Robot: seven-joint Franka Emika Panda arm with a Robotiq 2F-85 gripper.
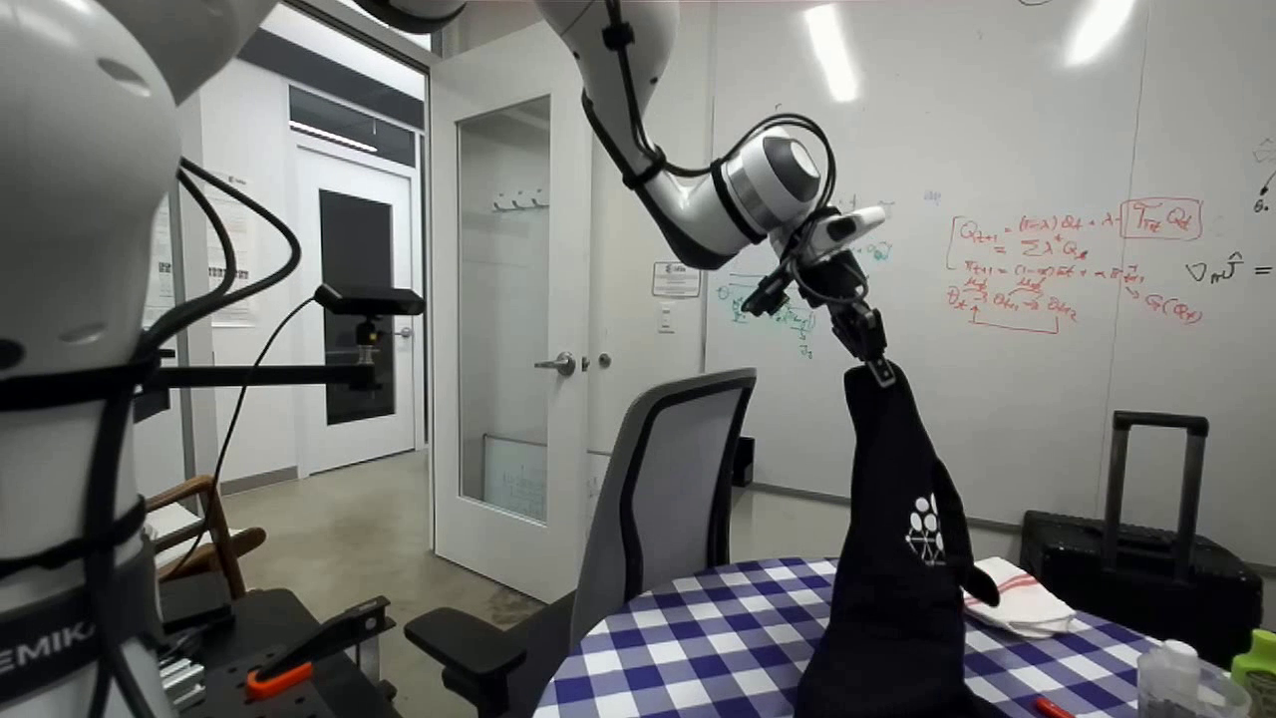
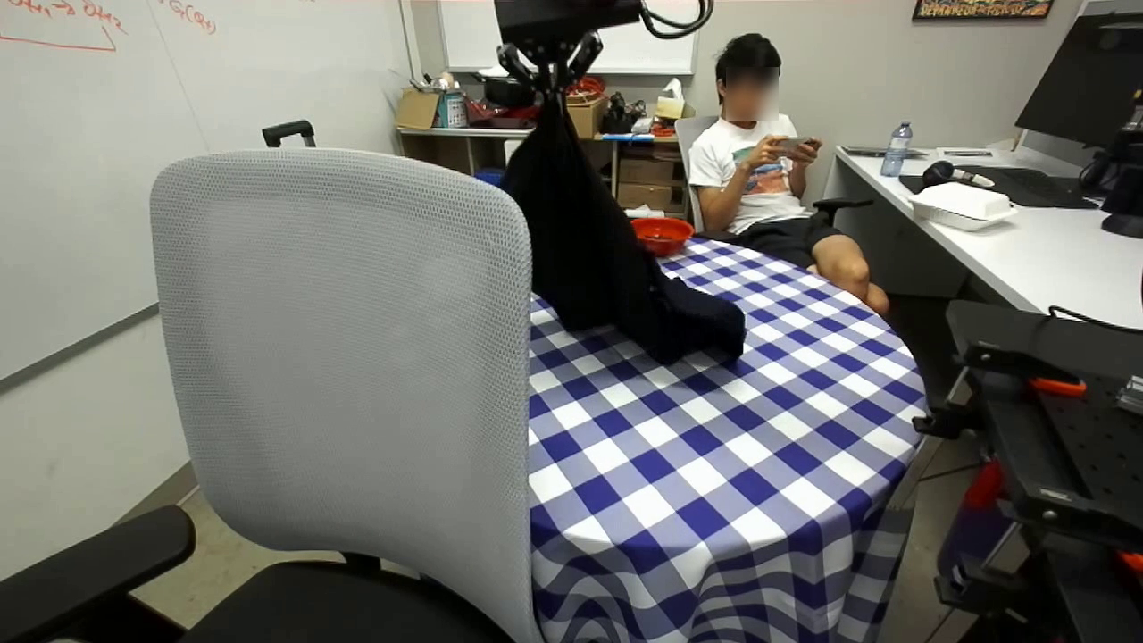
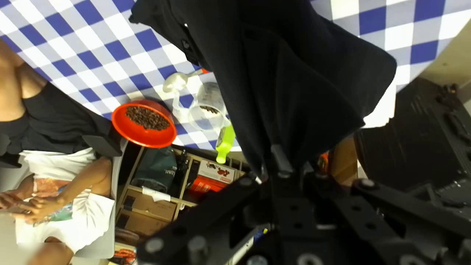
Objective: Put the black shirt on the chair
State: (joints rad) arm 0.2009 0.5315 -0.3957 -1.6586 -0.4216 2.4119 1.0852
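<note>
I have the claw [image 1: 879, 370] pinched closed on a gathered end of the black shirt [image 1: 885, 558], whose lower folds rest on the blue-and-white checked surface [image 2: 768, 455]; the gray mesh-backed office chair [image 2: 348, 348] stands beside that surface.

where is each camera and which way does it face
In an exterior view: close beside the arm, facing the whiteboard; arm and tool show.
In an exterior view: at the seat side of the chair, facing across the table to the person; tool at the top.
Wrist view: behind the tool, facing down the black shirt; tool at the bottom.
Both exterior views share chair, table, tool and black shirt.
</note>
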